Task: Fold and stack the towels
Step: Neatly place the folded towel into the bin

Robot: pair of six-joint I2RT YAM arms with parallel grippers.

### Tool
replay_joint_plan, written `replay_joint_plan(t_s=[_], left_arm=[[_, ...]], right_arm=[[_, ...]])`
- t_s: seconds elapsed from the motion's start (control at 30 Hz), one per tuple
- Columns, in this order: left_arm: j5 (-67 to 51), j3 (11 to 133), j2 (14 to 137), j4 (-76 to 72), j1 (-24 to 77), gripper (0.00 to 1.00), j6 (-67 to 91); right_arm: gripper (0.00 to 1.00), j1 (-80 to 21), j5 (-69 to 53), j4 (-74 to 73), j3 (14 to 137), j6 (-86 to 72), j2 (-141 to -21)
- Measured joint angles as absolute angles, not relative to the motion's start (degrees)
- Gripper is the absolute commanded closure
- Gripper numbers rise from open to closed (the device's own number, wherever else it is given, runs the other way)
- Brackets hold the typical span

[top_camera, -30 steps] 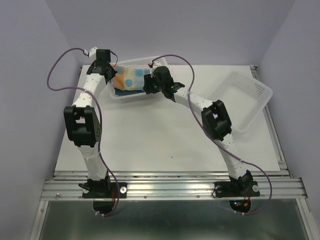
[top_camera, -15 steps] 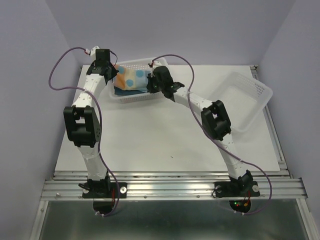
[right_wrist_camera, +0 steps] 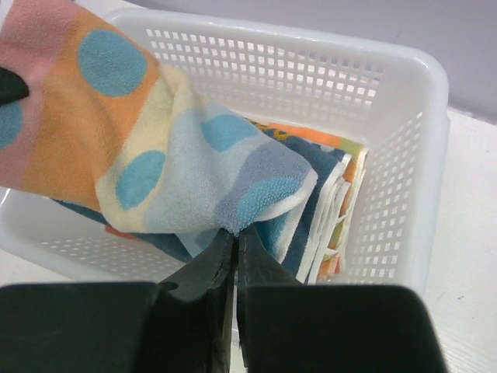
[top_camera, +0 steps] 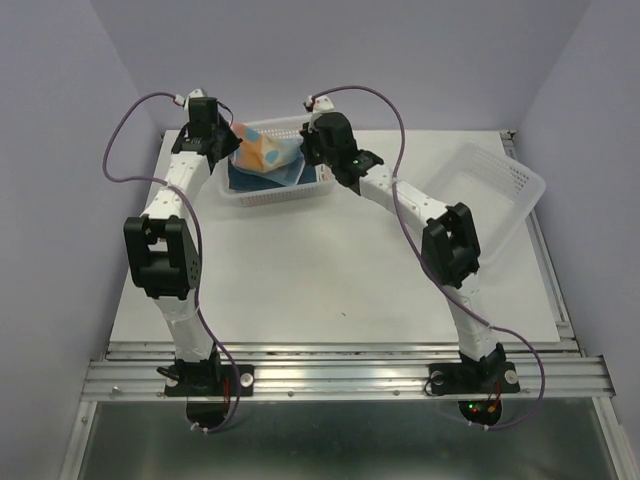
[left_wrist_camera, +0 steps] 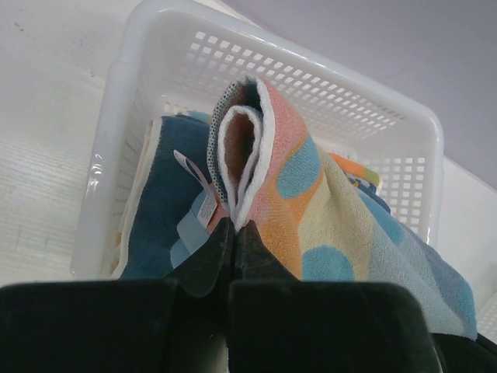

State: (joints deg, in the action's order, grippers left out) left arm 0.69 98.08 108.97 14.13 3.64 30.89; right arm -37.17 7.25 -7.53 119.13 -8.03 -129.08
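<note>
top external: white table (top_camera: 330,280), lilac walls (top_camera: 400,60); left gripper (left_wrist_camera: 233,228) and right gripper (right_wrist_camera: 235,233) clamp one dotted towel (top_camera: 265,150)

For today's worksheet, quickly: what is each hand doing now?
Left hand: shut on the soft pastel-striped cloth towel with blue dots.
Right hand: shut on that towel's other end.

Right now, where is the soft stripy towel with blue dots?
Top view, upper middle: the stripy towel hangs above the white plastic basket, pinched by left gripper and right gripper.
</note>
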Motion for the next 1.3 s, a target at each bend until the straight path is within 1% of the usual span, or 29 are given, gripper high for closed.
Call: replay_joint_plan(t_s=[0.13, 0.27, 0.37, 0.4, 0.43, 0.5, 0.53, 0.6, 0.63, 0.67, 0.7, 0.77, 0.83, 0.9, 0.97, 1.2, 1.27, 1.3], left_arm=[[0.27, 96.86, 108.07, 12.99, 3.64, 1.0, 30.89], [2.44, 96.86, 108.05, 13.04, 3.68, 1.0, 30.85], [3.31, 96.86, 108.05, 13.06, 3.68, 1.0, 30.85], [3.77, 96.86, 108.07, 13.1, 3.64, 1.0, 30.85], [3.95, 96.86, 108.07, 13.1, 3.64, 1.0, 30.85], [4.89, 96.86, 108.27, 13.13, 3.6, 1.0, 30.74], [5.28, 96.92, 108.6, 13.23, 3.57, 1.0, 30.46], [5.74, 97.38, 109.4, 13.61, 3.46, 1.0, 30.09], [5.74, 98.54, 110.69, 14.68, 3.29, 0.97, 29.58], [5.72, 99.61, 111.68, 15.42, 3.14, 0.91, 29.21], [5.39, 101.01, 112.99, 16.21, 2.92, 0.79, 28.71], [4.73, 102.85, 115.18, 17.37, 2.76, 0.59, 27.77], [4.43, 103.02, 116.01, 18.5, 2.5, 0.51, 27.24], [4.23, 103.02, 116.14, 19.97, 2.48, 0.42, 27.09], [4.03, 103.02, 116.07, 20.6, 2.5, 0.4, 26.81], [3.49, 102.8, 113.4, 22.52, 2.5, 0.39, 26.2], [3.49, 102.59, 111.22, 22.79, 2.5, 0.32, 26.04], [3.51, 102.45, 110.08, 22.87, 2.5, 0.29, 25.96]], right_arm=[[0.99, -37.17, 8.12, -7.57, 118.02, -7.18, -129.01], [0.98, -37.17, 5.74, -8.67, 115.5, -7.05, -129.03], [0.94, -37.17, 5.54, -9.41, 115.37, -7.03, -129.36], [0.85, -37.17, 5.54, -9.54, 115.37, -6.96, -129.51], [0.8, -37.17, 5.52, -9.72, 115.42, -6.87, -129.78], [0.73, -37.15, 5.08, -9.82, 115.44, -6.68, -130.54], [0.64, -37.15, 4.86, -9.85, 115.44, -6.79, -130.98], [0.61, -37.15, 4.23, -9.96, 115.44, -6.79, -132.4], [0.61, -37.15, 4.21, -10.13, 115.44, -6.66, -133.08], [0.65, -37.15, 4.23, -10.33, 115.44, -6.76, -133.58], [0.7, -37.15, 4.34, -10.15, 115.44, -6.83, -134.06], [0.79, -37.1, 4.67, -10.11, 115.46, -7.11, -134.41], [0.85, -36.99, 5.04, -10.28, 115.46, -7.22, -134.39], [0.86, -36.77, 5.58, -10.41, 115.59, -7.49, -134.39], [0.86, -36.71, 6.26, -10.72, 115.83, -7.46, -134.39], [0.88, -35.44, 8.14, -12.51, 118.06, -7.25, -134.39], [0.87, -34.52, 8.36, -12.93, 118.3, -7.29, -134.39], [0.82, -33.98, 8.4, -13.1, 118.32, -7.29, -134.39]])
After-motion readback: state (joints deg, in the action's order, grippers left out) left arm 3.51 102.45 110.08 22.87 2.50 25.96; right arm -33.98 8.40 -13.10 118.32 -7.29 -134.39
